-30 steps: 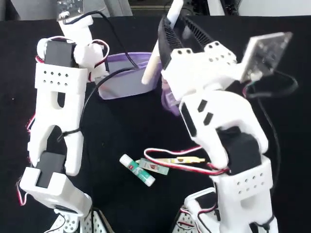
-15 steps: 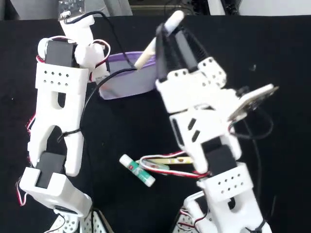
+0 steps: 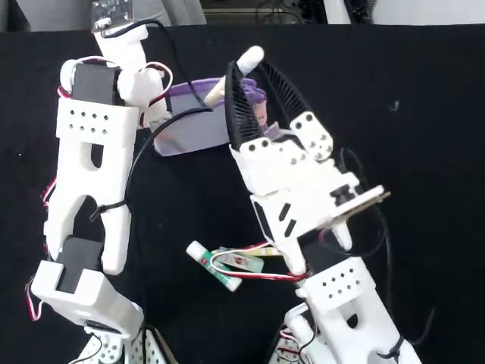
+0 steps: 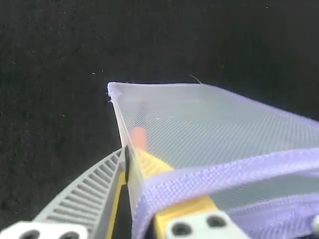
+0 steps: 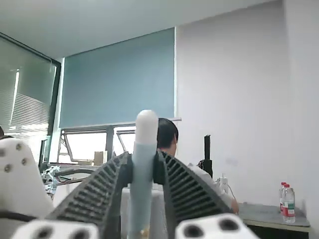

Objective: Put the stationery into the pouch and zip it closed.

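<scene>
A translucent pouch [image 3: 189,130] with a purple zip edge is held up at the back of the black table by my left gripper [image 4: 130,159], which is shut on its corner. In the left wrist view the pouch [image 4: 209,129] spreads away from the jaws, and an orange shape shows through its wall. My right gripper [image 3: 248,73] hangs over the pouch's right end, shut on a white pen [image 3: 244,59] that sticks out past its fingertips. In the right wrist view the pen [image 5: 144,129] stands upright in my right gripper [image 5: 143,160].
A white glue stick [image 3: 214,266] and a small green and red item [image 3: 244,262] lie on the table near the front, partly under the right arm's red and white cable [image 3: 250,274]. The left arm [image 3: 87,167] stands along the left side.
The right arm has swung left and turned at the wrist, carrying the pen from the pouch's right side to above its right end. The left arm and pouch have stayed put.
</scene>
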### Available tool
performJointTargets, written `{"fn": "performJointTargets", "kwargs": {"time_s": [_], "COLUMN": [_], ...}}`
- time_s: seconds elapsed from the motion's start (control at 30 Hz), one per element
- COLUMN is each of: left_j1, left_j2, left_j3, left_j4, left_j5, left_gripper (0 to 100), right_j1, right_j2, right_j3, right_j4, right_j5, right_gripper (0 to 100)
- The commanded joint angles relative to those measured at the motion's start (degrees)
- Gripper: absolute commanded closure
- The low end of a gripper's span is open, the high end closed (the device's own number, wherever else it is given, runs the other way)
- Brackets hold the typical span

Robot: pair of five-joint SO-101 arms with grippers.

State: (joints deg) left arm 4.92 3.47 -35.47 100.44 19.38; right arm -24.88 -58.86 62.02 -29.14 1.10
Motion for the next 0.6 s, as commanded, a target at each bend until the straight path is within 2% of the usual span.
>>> {"fn": "performJointTargets", "kwargs": {"time_s": [0.0, 0.2, 0.4, 0.57], "left_j1": [-0.2, -3.4, -3.3, -3.3], "left_j2": [-1.2, -1.1, -1.3, -1.3], "left_j3": [-1.2, -1.2, -1.2, -0.8], "left_j4": [0.3, -0.6, -0.2, -0.2], "left_j5": [0.5, 1.9, 2.0, 2.0], "left_gripper": [97, 97, 97, 97], "right_j1": [-0.4, -0.5, -0.5, -0.4], "right_j2": [-1.7, -1.3, 3.4, 9.1], "right_j3": [-0.1, -0.6, -0.8, -0.3], "right_j4": [-2.5, -2.4, -3.0, -10.9], "right_j5": [4.0, 4.8, 4.8, 4.6], "right_gripper": [98.7, 98.7, 98.7, 98.7]}}
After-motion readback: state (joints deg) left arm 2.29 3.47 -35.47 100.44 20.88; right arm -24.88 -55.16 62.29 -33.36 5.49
